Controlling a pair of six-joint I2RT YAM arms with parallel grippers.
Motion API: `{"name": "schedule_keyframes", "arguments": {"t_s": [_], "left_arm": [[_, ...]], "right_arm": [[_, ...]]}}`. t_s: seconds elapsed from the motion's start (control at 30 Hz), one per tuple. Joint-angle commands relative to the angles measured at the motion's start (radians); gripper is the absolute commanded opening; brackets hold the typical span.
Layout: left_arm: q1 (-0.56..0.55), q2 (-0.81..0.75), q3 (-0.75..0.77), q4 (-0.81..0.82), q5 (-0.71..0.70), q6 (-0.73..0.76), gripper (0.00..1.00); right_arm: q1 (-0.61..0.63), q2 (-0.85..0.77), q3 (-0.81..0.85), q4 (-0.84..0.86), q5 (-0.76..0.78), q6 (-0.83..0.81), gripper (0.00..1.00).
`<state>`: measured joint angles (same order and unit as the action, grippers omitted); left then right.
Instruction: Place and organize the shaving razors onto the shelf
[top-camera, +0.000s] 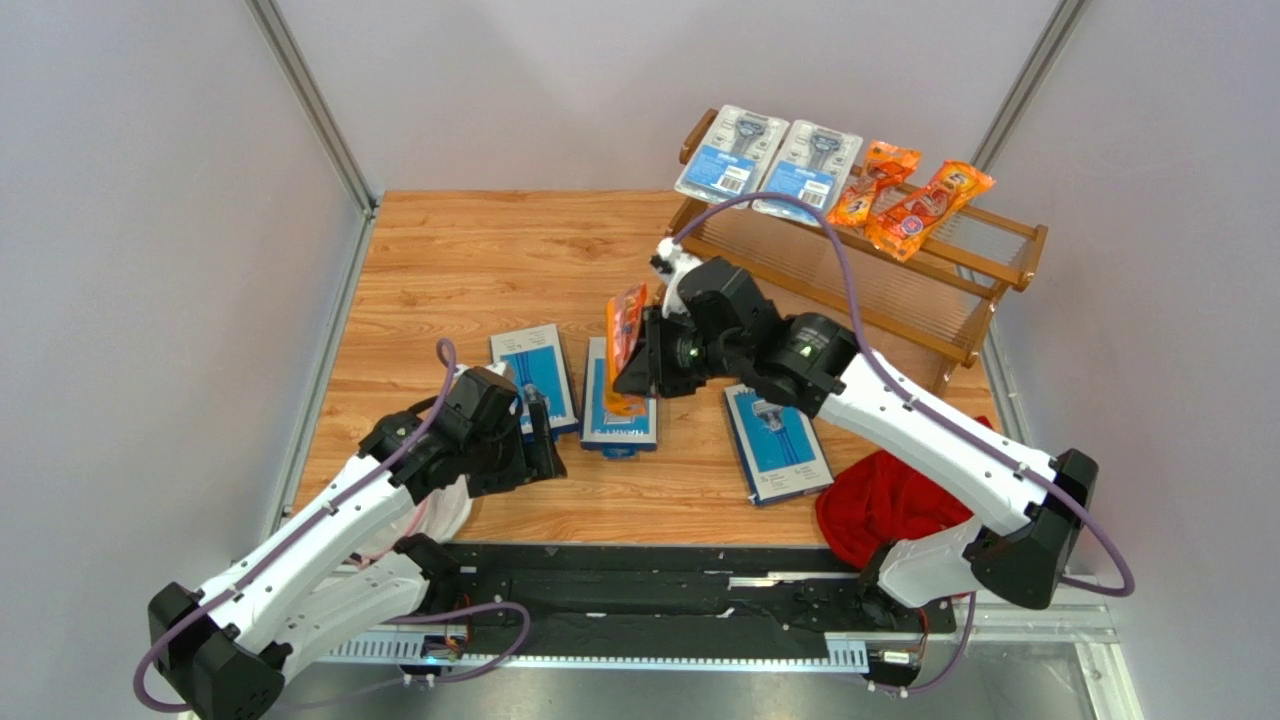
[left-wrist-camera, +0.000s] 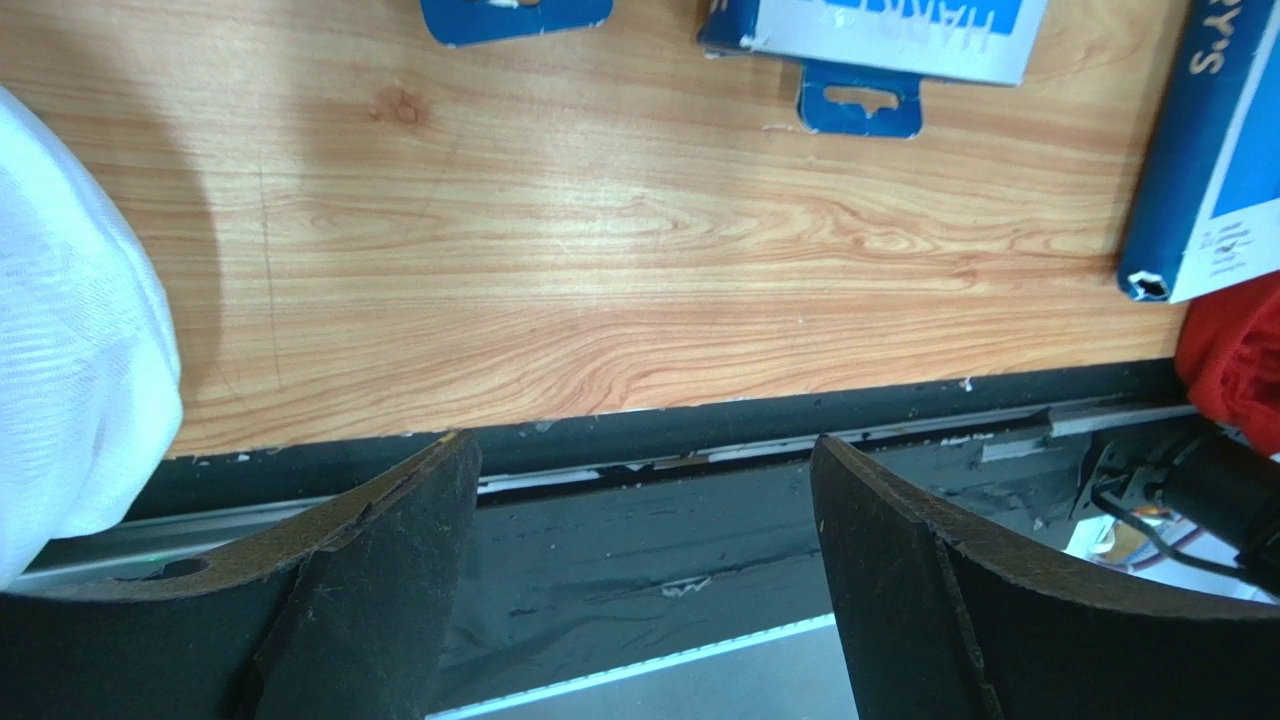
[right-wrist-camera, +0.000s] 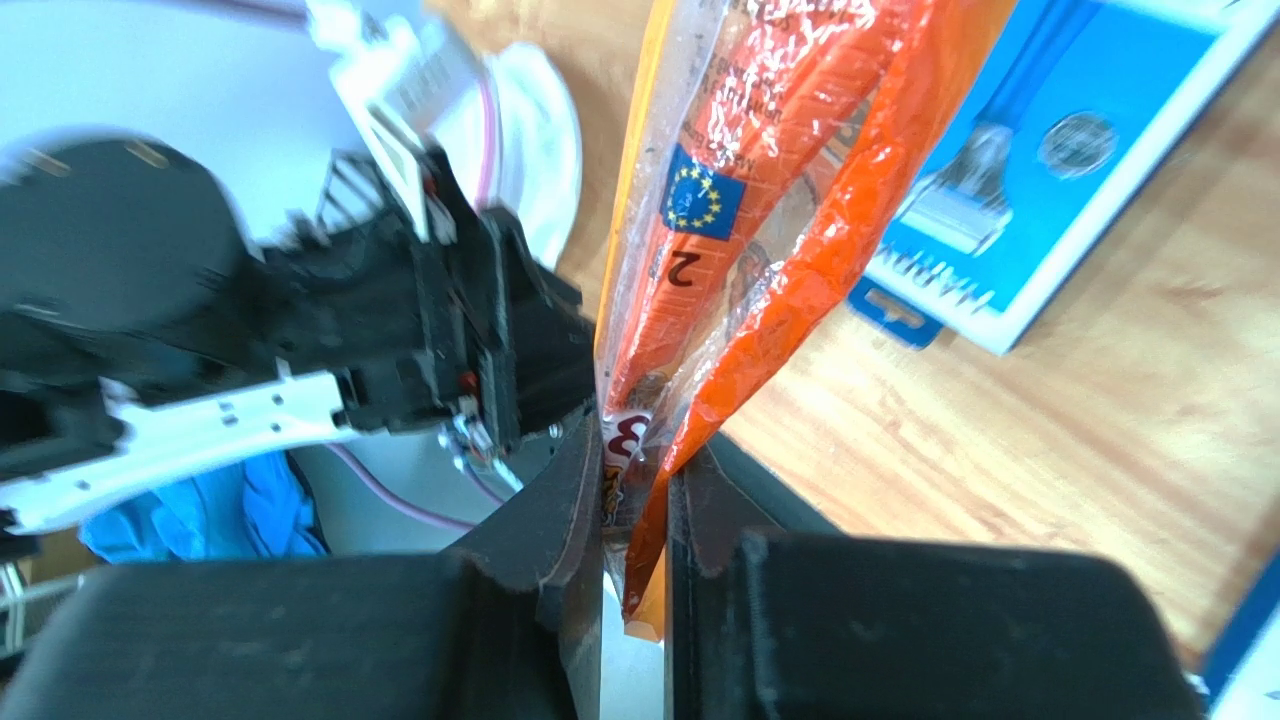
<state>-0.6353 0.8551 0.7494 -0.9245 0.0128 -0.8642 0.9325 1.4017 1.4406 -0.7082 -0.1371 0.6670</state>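
The wooden shelf (top-camera: 902, 294) stands at the back right. Its top tier holds two clear blister packs (top-camera: 732, 152) (top-camera: 809, 162) and two orange bags (top-camera: 872, 183) (top-camera: 929, 207). My right gripper (top-camera: 643, 360) (right-wrist-camera: 634, 480) is shut on the end of another long orange razor bag (top-camera: 624, 327) (right-wrist-camera: 766, 195), which hangs above the table's middle. Three flat blue razor boxes (top-camera: 535, 375) (top-camera: 618, 402) (top-camera: 775, 443) lie on the wood. My left gripper (top-camera: 534, 446) (left-wrist-camera: 646, 495) hangs open and holds nothing, over the table's near edge beside the left box.
A red cloth (top-camera: 887, 503) (left-wrist-camera: 1240, 360) lies at the front right by the right arm's base. In the left wrist view, blue box edges (left-wrist-camera: 887, 30) (left-wrist-camera: 1210, 150) show past the fingers. The left arm's black wrist (right-wrist-camera: 301, 315) sits close to the right gripper.
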Motion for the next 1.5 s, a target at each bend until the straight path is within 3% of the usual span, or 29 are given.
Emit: {"name": "schedule_keyframes", "arguments": {"t_s": [0.0,0.4,1.1,1.47], "left_arm": [[-0.006,-0.014,-0.031,0.064,0.042,0.008,0.89],[-0.004,-0.005,-0.056,0.084,0.059,0.019,0.89],[-0.004,0.028,-0.078,0.107,0.084,0.051,0.89],[-0.012,0.030,-0.093,0.122,0.108,0.053,0.89]], "right_arm": [[-0.113,-0.067,0.113,-0.051,-0.068,-0.062,0.00],[-0.423,-0.050,0.464,-0.321,-0.179,-0.185,0.00],[-1.115,-0.018,0.587,-0.444,-0.535,-0.236,0.00],[-1.232,0.052,0.647,-0.536,-0.394,-0.303,0.00]]}}
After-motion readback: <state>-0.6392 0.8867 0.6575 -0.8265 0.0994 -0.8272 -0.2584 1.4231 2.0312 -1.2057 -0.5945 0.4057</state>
